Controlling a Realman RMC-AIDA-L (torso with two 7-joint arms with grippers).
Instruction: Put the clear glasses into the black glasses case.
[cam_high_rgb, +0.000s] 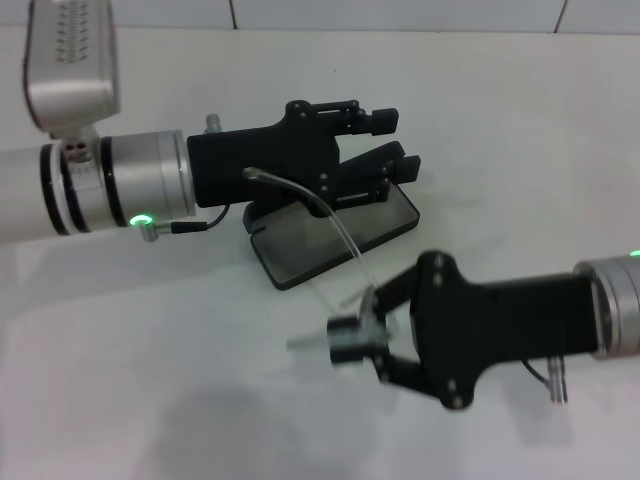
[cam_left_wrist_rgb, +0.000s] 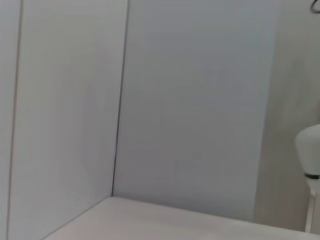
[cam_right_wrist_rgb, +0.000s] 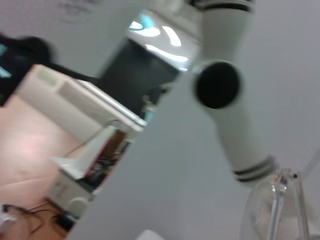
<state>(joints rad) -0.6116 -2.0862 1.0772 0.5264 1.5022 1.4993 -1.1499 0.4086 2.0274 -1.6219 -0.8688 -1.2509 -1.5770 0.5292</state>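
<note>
The black glasses case (cam_high_rgb: 300, 262) lies open on the white table in the head view, its grey lining facing up. My left gripper (cam_high_rgb: 392, 140) reaches over the case's far side. Its fingers are apart, white table shows between them, and the lower finger lies along the raised lid. In front of the case, my right gripper (cam_high_rgb: 358, 336) is shut on the clear glasses (cam_high_rgb: 346, 238). One thin clear arm of the glasses rises over the open case toward the left gripper. The right wrist view shows part of the clear glasses (cam_right_wrist_rgb: 280, 200) close up.
White table (cam_high_rgb: 150, 380) extends on all sides of the case, with a tiled wall at the back. The left wrist view shows the wall corner. The right wrist view looks up at a white robot arm segment (cam_right_wrist_rgb: 225, 100) and the room beyond.
</note>
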